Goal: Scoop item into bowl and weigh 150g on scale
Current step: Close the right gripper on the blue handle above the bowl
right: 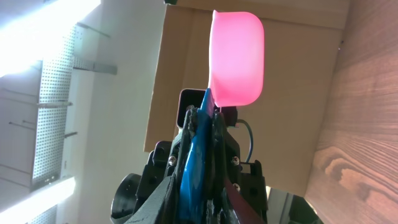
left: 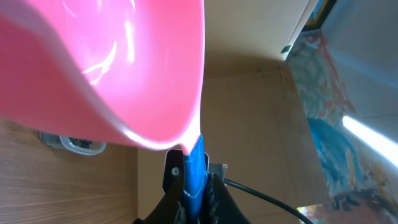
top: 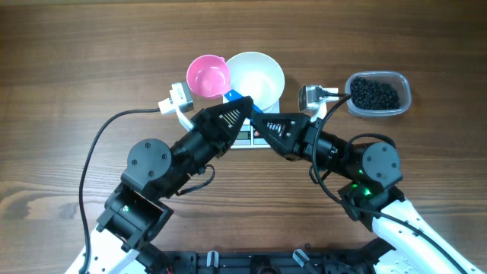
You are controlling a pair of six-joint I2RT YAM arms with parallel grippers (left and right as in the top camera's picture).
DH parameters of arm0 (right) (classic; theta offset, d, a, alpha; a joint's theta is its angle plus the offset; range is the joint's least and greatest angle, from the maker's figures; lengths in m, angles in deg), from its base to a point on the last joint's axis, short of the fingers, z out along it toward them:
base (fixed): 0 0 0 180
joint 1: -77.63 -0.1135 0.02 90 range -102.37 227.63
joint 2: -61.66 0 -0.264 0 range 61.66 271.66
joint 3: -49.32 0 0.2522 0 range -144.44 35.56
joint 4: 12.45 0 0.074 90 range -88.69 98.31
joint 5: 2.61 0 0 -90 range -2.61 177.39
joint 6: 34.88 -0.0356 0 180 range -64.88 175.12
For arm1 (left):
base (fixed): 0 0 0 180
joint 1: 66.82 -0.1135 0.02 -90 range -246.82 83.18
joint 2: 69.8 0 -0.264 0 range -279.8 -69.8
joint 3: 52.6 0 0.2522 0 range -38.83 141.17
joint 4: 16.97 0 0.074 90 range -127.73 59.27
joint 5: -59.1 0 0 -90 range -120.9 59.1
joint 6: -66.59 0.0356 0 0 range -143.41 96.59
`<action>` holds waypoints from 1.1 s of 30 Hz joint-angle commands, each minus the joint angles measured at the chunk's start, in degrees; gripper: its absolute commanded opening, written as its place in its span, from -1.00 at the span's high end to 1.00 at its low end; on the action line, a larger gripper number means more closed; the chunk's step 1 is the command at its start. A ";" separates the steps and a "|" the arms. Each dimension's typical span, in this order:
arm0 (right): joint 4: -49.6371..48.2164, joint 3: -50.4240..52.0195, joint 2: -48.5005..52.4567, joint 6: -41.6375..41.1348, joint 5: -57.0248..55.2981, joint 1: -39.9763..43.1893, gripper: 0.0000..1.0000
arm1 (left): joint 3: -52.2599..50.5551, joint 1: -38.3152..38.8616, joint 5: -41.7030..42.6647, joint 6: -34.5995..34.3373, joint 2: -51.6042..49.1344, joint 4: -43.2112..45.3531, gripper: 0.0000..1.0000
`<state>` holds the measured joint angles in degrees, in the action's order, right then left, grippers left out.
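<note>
Scoop handle [left: 193, 167] — between both jaws (bowl [top: 262, 72] near)

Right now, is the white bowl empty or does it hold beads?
Empty: overhead, the bowl shows a plain white inside, with no dark beads; those sit in the clear tub. Its near edge is hidden.

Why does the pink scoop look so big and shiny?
Left wrist view: the scoop is right at the lens, blurry, with white glare streaks. Right wrist view: it glows, backlit; the left side is washed out. Overhead: sharp, even light.
</note>
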<state>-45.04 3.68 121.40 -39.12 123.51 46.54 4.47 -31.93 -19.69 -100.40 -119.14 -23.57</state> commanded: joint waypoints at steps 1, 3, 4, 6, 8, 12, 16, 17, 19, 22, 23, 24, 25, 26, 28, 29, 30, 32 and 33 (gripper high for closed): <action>-0.55 -0.70 0.04 1.25 -1.22 -0.17 0.60 | 0.00 0.26 0.96 1.53 -0.07 -0.11 0.79; -0.50 -0.70 0.04 1.22 -1.29 -0.17 0.66 | 0.00 0.26 0.96 1.53 -0.07 -0.13 0.79; -0.46 -0.70 0.04 1.25 -1.31 -0.17 0.71 | 0.00 0.26 0.96 1.53 -0.07 -0.13 0.79; -0.33 -0.70 0.04 1.25 -1.44 -0.17 0.79 | 0.00 0.26 0.98 1.53 -0.07 -0.13 0.72; -0.31 -0.70 0.04 1.22 -1.44 -0.17 0.87 | 0.00 0.26 1.20 1.53 -0.07 -0.13 0.59; 0.13 -0.70 0.04 1.25 -1.44 -0.17 0.91 | 0.00 0.26 1.86 1.53 -0.07 -0.13 0.18; 0.13 -0.70 0.04 1.20 -1.49 -0.17 0.91 | 0.00 0.24 1.79 1.53 -0.04 -0.13 -0.44; 0.15 -0.70 0.04 1.22 -1.51 -0.17 0.91 | 0.00 0.20 1.64 1.53 -0.07 -0.11 -0.46; 0.15 -0.70 0.04 1.20 -1.68 -0.17 0.91 | 0.00 0.09 0.24 1.53 -0.04 -0.42 -0.50; 0.13 -0.70 0.04 1.22 -1.68 -0.17 0.91 | 0.00 0.09 -3.06 1.53 -0.07 -0.96 -0.49; 0.15 -0.70 0.04 1.20 -1.66 -0.17 0.91 | 0.00 0.09 -3.78 1.53 -0.07 -0.94 -0.49; 0.15 -0.70 0.04 1.22 -1.66 -0.17 0.91 | 0.00 0.09 -4.28 1.53 -0.07 -0.94 -0.49; 0.13 -0.70 0.04 1.14 -1.70 -0.17 0.92 | 0.00 0.09 -4.61 1.53 -0.07 -0.96 -0.47; 0.15 -0.70 0.04 1.09 -1.88 -0.17 0.91 | 0.00 0.09 -5.16 1.51 -0.07 -1.03 -0.44; 0.17 -0.70 0.04 1.05 -2.91 -0.17 0.92 | 0.00 0.09 -6.49 1.51 -0.07 -1.42 -0.32; 0.17 -0.70 0.04 1.05 -3.43 -0.17 0.91 | 0.00 0.09 -7.26 1.51 -0.07 -1.60 -0.29; 0.20 -0.70 0.04 1.05 -3.82 -0.17 0.91 | 0.00 0.09 -7.78 1.51 -0.07 -1.62 -0.24; 0.57 -0.70 0.04 1.03 -3.87 -0.17 0.91 | 0.00 0.09 -8.55 1.51 -0.07 -1.60 -0.11; 0.68 -0.70 0.04 1.05 -3.80 -0.20 0.91 | 0.00 0.09 -9.07 1.51 -0.07 -1.62 -0.07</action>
<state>-44.53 3.68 121.45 -38.70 121.54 46.54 4.50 -31.93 -25.36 -99.64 -119.14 -25.17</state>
